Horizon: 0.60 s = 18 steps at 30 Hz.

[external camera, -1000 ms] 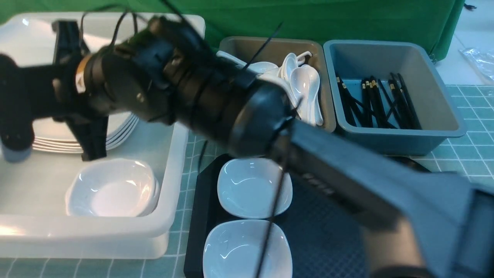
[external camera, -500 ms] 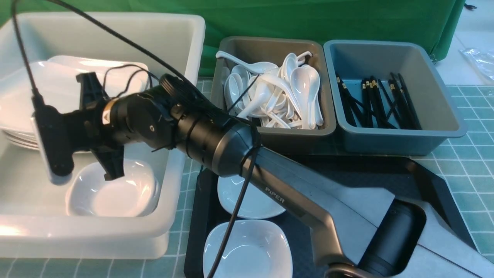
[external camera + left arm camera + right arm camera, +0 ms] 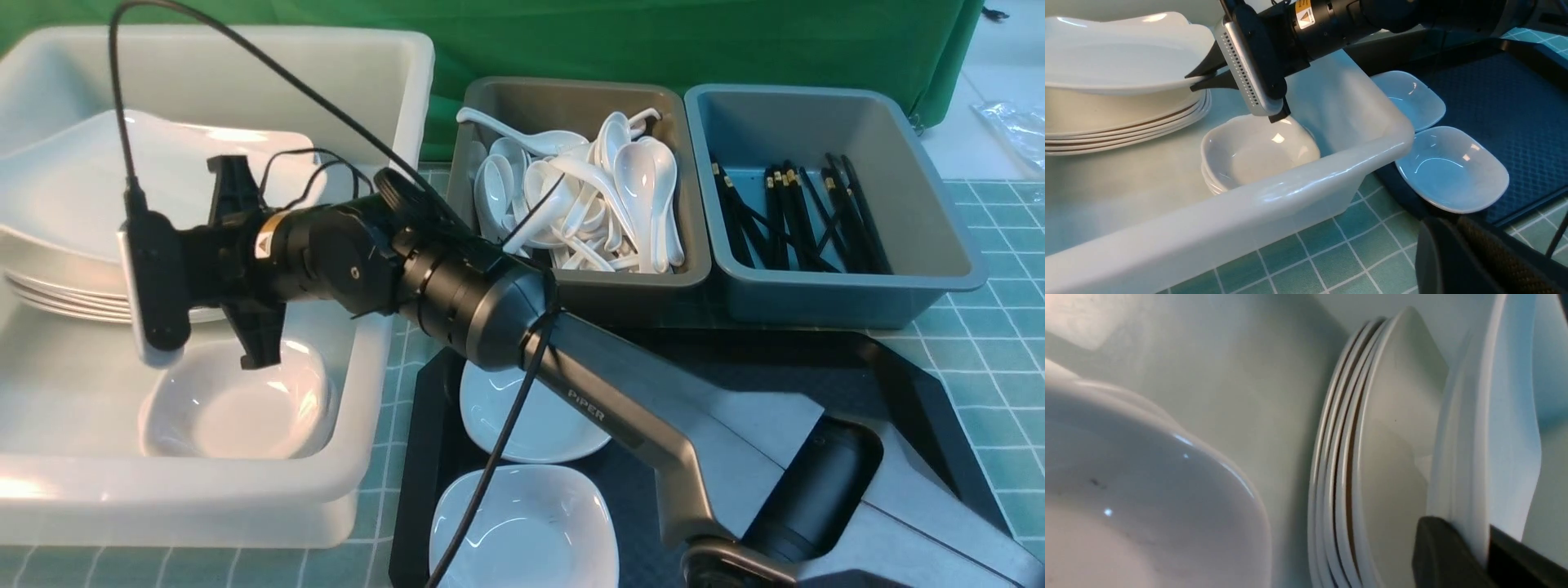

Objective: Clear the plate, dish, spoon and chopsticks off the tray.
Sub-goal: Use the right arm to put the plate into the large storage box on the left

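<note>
- The plate (image 3: 1118,57) is held over the stack of plates (image 3: 65,294) inside the white tub (image 3: 392,65), which sits at 9 o'clock of the tray (image 3: 1502,94).
- The right gripper (image 3: 1200,80) is clamped narrowly on the plate's 3 o'clock rim. An edge pinch is judged the only workable hold on something so wide and shallow.
- On the gripped side a gap is seen between plate and stack. Whether the far side touches cannot be told.
- The plate is kept roughly level and lined up with the stack, presumably so it can nest when lowered.
- The tub is reached across the tray by the right arm, so much of the tray floor is hidden.
- Two small dishes (image 3: 531,400) (image 3: 522,523) are left on the tray's 9 o'clock side, not yet cleared.
- Spoons (image 3: 588,196) lie in a grey bin (image 3: 571,106) at 12 o'clock and chopsticks (image 3: 800,220) in the bin (image 3: 816,122) at 1 o'clock. None is seen on the tray's visible part.
- The left gripper (image 3: 1457,245) is closed on nothing and kept high above the counter (image 3: 1004,245) — out of the way, it is judged.
</note>
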{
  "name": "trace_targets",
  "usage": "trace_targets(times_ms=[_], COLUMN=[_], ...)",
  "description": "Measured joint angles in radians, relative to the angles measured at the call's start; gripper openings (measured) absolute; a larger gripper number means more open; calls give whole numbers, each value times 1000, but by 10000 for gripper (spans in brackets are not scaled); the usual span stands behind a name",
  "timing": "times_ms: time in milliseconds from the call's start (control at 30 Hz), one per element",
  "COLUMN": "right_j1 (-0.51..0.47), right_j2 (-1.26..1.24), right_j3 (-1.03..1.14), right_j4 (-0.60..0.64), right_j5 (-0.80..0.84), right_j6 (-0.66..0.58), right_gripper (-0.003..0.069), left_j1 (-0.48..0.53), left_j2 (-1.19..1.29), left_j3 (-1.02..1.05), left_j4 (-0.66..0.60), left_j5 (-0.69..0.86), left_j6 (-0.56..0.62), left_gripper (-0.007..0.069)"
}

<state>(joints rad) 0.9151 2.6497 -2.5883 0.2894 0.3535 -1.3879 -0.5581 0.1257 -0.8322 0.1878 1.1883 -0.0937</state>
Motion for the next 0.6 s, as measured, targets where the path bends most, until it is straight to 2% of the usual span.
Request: trace_targets(times_ms=[267, 400, 600], right_j1=[-6, -6, -8], right_j2=[27, 32, 34], right_j3=[0, 0, 0], right_j4=[3, 3, 4], right_j5=[-77, -85, -146], right_j6=[18, 18, 35], right_gripper=[63, 100, 384], left_j1=[0, 0, 0], left_j2=[0, 0, 0], left_j3=[0, 0, 0], left_j4=[-16, -19, -25], left_j5=[0, 1, 7], left_j6=[-3, -3, -3], left_gripper=[32, 32, 32])
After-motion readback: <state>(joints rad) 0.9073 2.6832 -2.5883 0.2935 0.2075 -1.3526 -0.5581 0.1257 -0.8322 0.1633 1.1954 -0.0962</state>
